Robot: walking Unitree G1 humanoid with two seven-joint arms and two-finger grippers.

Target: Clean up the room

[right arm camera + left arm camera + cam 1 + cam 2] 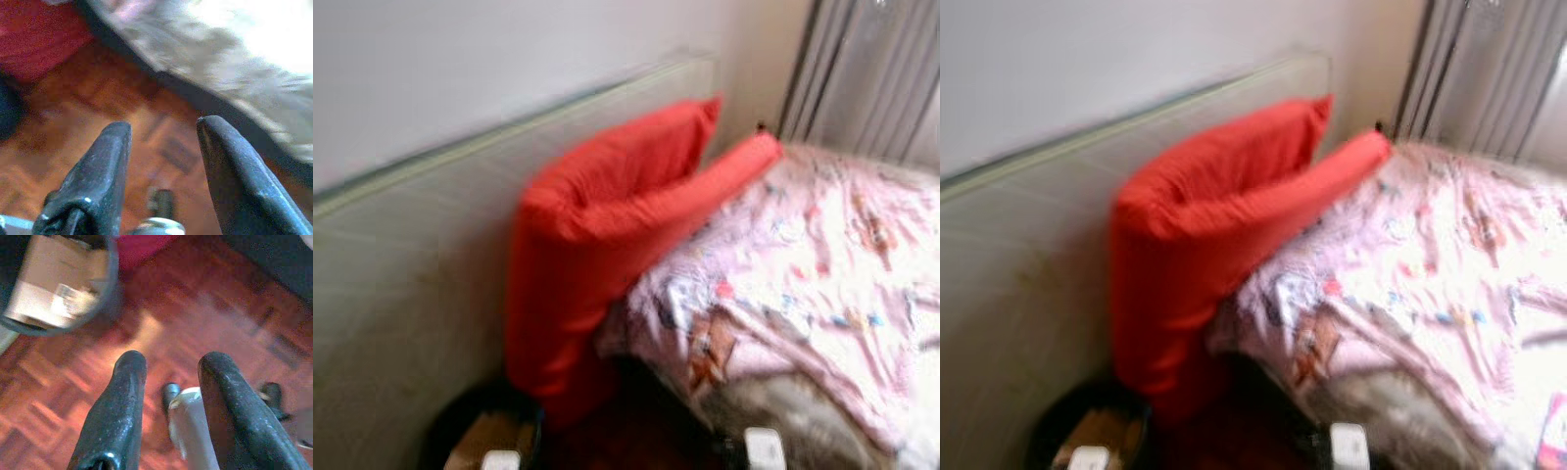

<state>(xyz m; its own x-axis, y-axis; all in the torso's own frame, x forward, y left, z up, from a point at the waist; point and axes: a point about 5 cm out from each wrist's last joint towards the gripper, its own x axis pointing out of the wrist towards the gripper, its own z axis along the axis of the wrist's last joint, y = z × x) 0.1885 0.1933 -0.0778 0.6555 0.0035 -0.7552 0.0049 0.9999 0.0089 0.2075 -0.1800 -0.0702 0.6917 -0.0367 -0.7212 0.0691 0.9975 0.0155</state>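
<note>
Both tools hang low over the parquet floor (205, 318), fingers spread and holding nothing: left tool (168, 382), right tool (164, 147). Ahead, the red pillow (597, 245) leans against the headboard (421, 255), its long axis running along it, beside the bed's quilt (822, 255). Below the pillow, nearer the left tool, sits a black bin (110, 298) holding cardboard.
</note>
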